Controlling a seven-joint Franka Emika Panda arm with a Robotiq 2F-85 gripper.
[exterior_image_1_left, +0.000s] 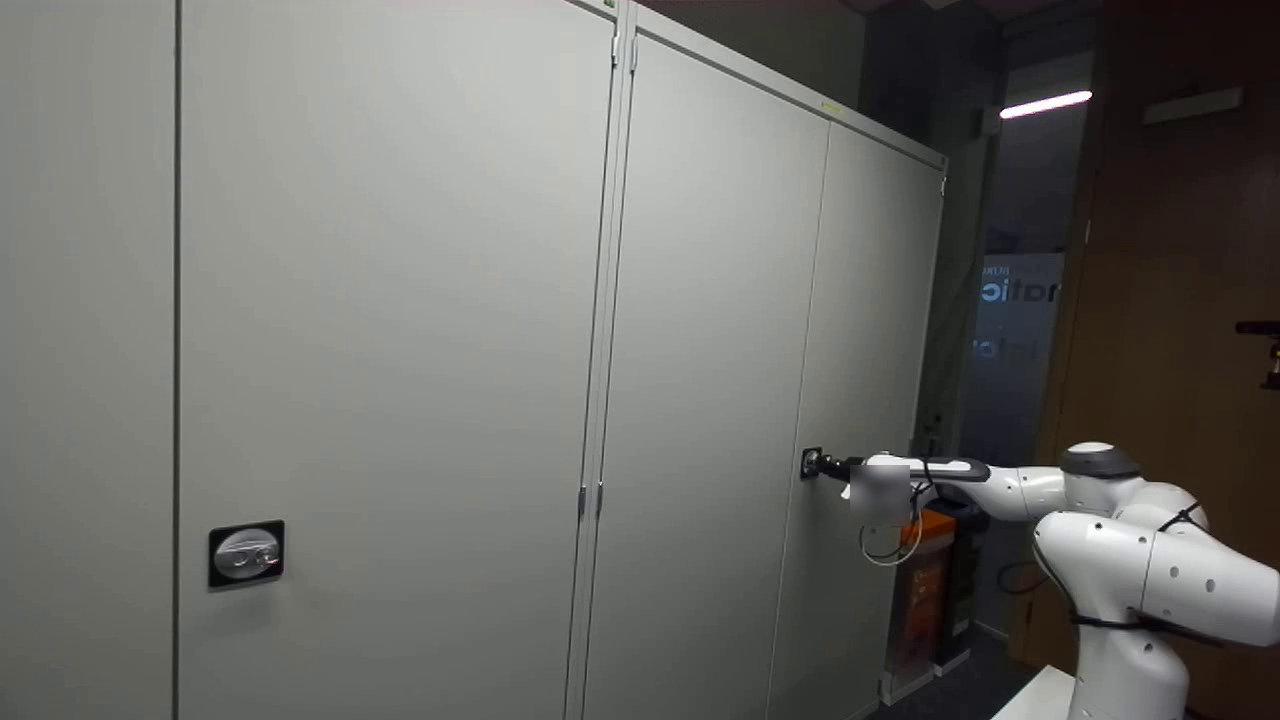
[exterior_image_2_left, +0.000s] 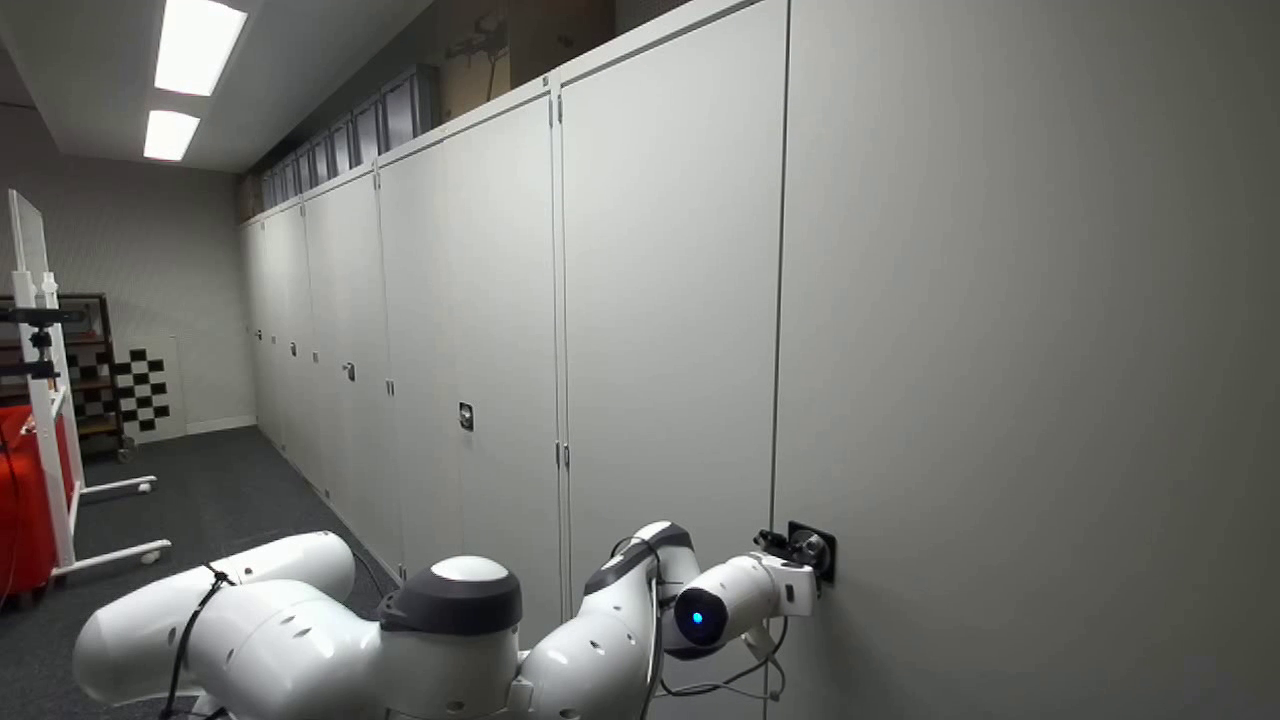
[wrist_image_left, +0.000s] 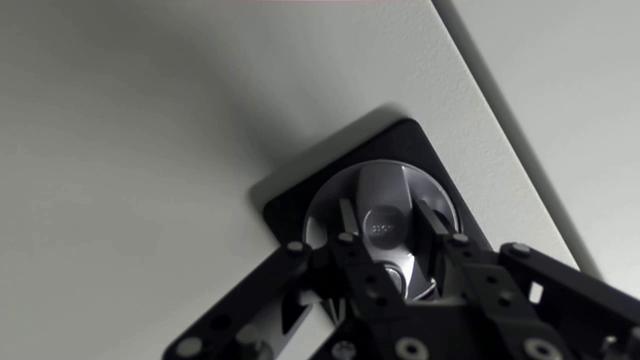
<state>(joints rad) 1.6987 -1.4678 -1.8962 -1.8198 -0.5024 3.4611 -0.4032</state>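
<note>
A round silver handle (wrist_image_left: 384, 175) with a raised middle bar sits on a black square plate (wrist_image_left: 400, 140), mounted on a pale grey cabinet door (wrist_image_left: 125, 200) beside the door gap. My black gripper (wrist_image_left: 384, 201) reaches into the handle's recess, its two fingers on either side of the bar. The fingers are partly closed and appear to be against the bar; the lower part of the handle is hidden behind the gripper. In both exterior views, the gripper (exterior_image_1_left: 836, 467) (exterior_image_2_left: 785, 545) is at the handle (exterior_image_1_left: 810, 462) (exterior_image_2_left: 815, 550), with the arm stretched out to the door.
More tall grey cabinets (exterior_image_2_left: 670, 300) stand in a row, with another handle (exterior_image_1_left: 247, 554) and one further along (exterior_image_2_left: 466, 416). An orange-topped bin (exterior_image_1_left: 930, 525) stands behind the wrist. A white wheeled stand (exterior_image_2_left: 60, 430) is farther back. Cables (exterior_image_2_left: 725, 687) hang beneath the wrist.
</note>
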